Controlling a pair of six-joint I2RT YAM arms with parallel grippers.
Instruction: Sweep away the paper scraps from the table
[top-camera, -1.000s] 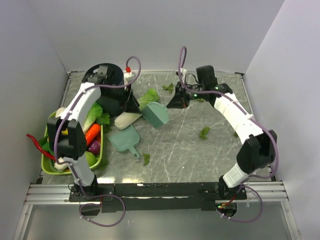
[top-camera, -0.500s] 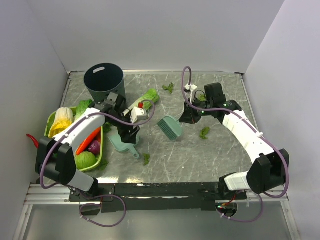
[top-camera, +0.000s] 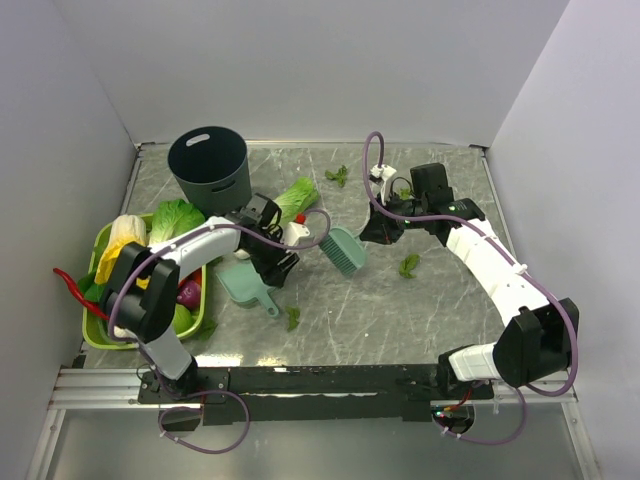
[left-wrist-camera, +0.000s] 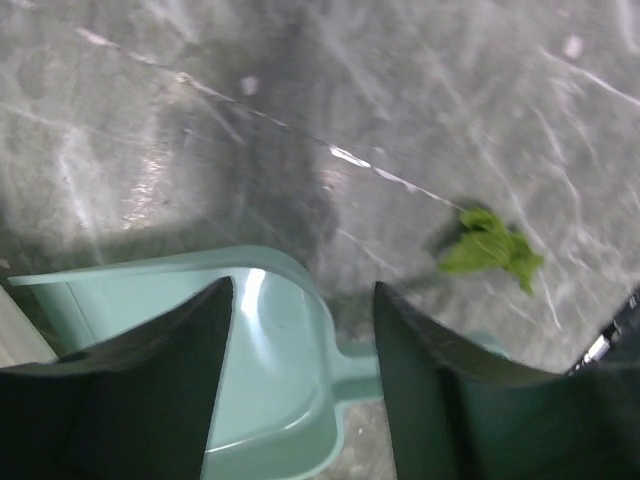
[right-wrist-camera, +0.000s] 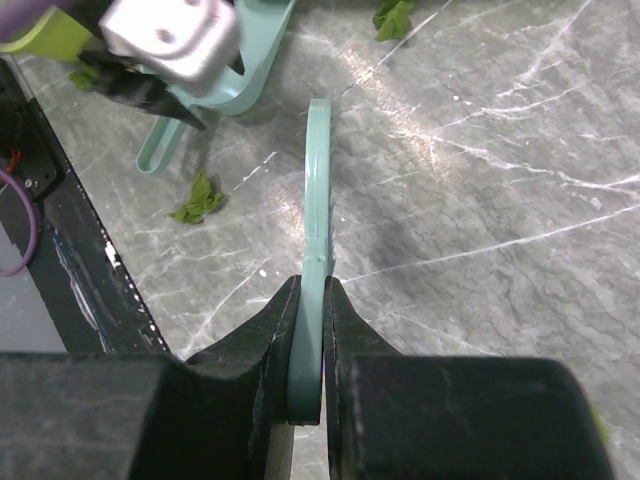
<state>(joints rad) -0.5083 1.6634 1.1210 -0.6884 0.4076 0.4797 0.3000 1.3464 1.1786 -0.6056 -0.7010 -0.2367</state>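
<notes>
The paper scraps lie apart on the grey marble table (top-camera: 440, 320): one near the front (top-camera: 292, 318), one at the right (top-camera: 408, 266), one at the back (top-camera: 338, 176). My right gripper (top-camera: 368, 236) is shut on the handle of the teal hand brush (top-camera: 344, 251) and holds it on edge above the table; in the right wrist view the handle (right-wrist-camera: 317, 230) sits between the jaws (right-wrist-camera: 310, 330). My left gripper (top-camera: 280, 262) is open just above the teal dustpan (top-camera: 248, 284). In the left wrist view the dustpan (left-wrist-camera: 260, 380) lies between the spread fingers, and a scrap (left-wrist-camera: 492, 250) lies beyond it.
A dark bin (top-camera: 208, 165) stands at the back left. A lime-green tray (top-camera: 98, 335) of vegetables is at the left edge. A long pale cabbage (top-camera: 297, 197) lies behind the dustpan. A black rail (right-wrist-camera: 70, 260) marks the near table edge.
My left arm has swung from the bin at the back down to the dustpan. My right arm has carried the brush forward and a little right, toward the middle.
</notes>
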